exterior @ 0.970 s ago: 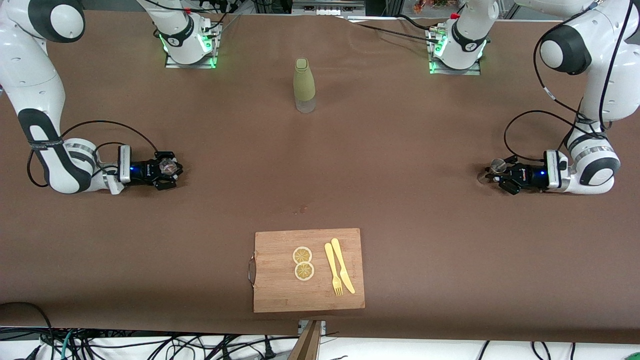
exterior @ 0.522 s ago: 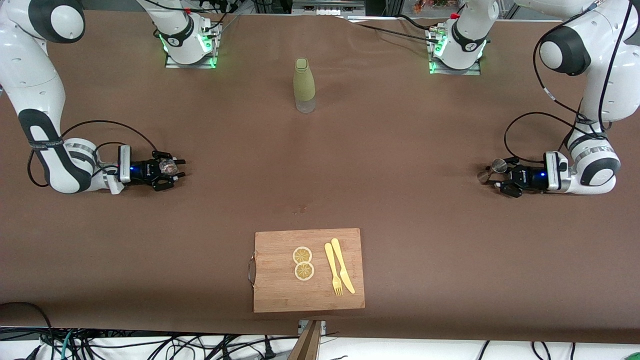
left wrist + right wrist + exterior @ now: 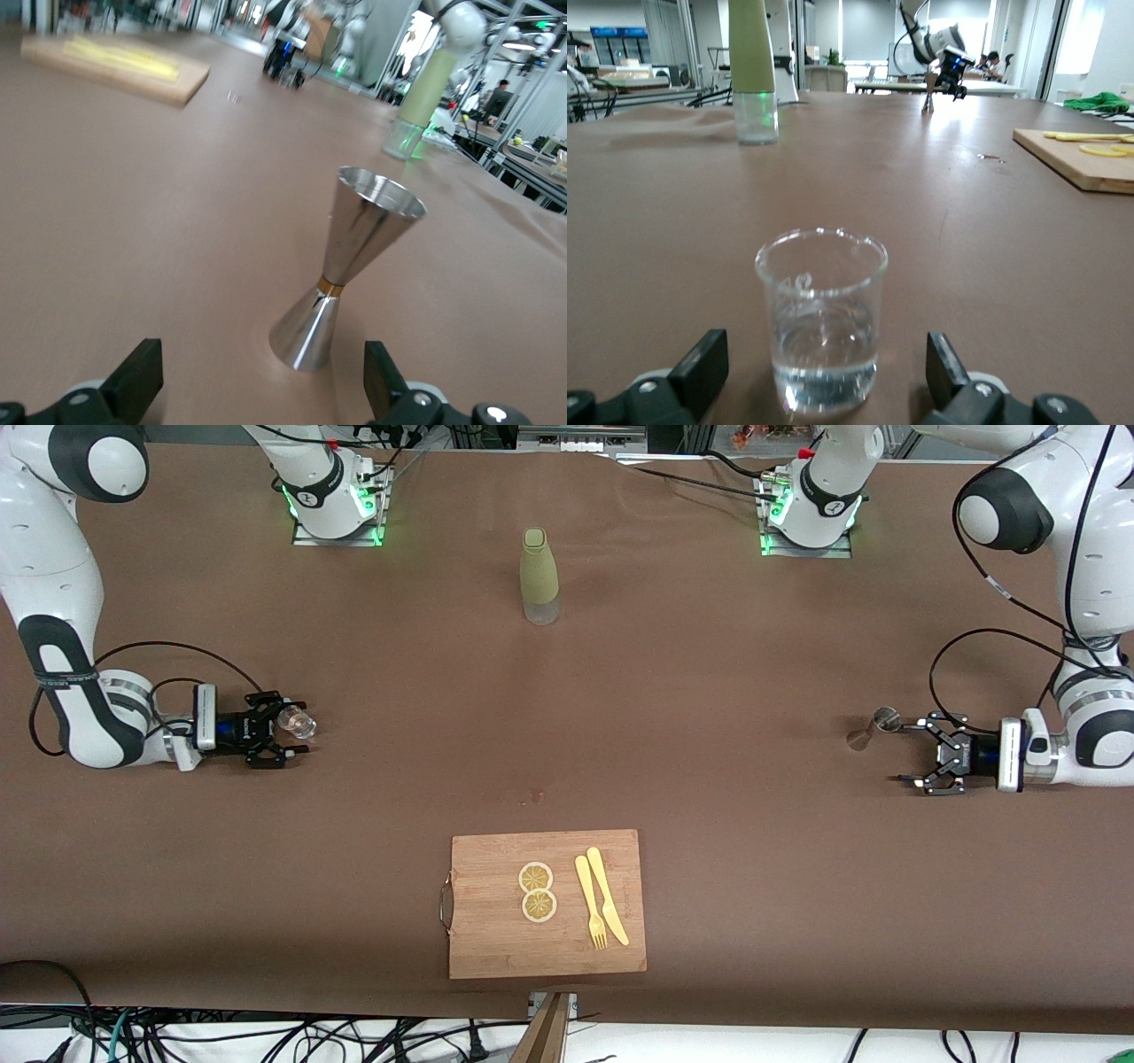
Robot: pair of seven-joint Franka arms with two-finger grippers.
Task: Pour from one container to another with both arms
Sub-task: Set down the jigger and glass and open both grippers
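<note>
A clear glass [image 3: 299,723] [image 3: 821,319] holding a little water stands on the brown table toward the right arm's end. My right gripper [image 3: 291,728] [image 3: 821,376] is open around it at table height, with one finger on each side, and neither finger touches it. A steel jigger [image 3: 871,728] [image 3: 350,257] stands upright toward the left arm's end. My left gripper [image 3: 911,753] [image 3: 257,390] is open just short of the jigger, with nothing between its fingers.
A pale green bottle [image 3: 539,576] stands mid-table near the arms' bases. A wooden cutting board [image 3: 496,939] lies near the front edge with two lemon slices [image 3: 537,892] and a yellow fork and knife [image 3: 601,908] on it.
Both grippers opened and drew back toward the table's ends. The right one let go of the glass and the left one let go of the jigger. Both now stand on the table.
</note>
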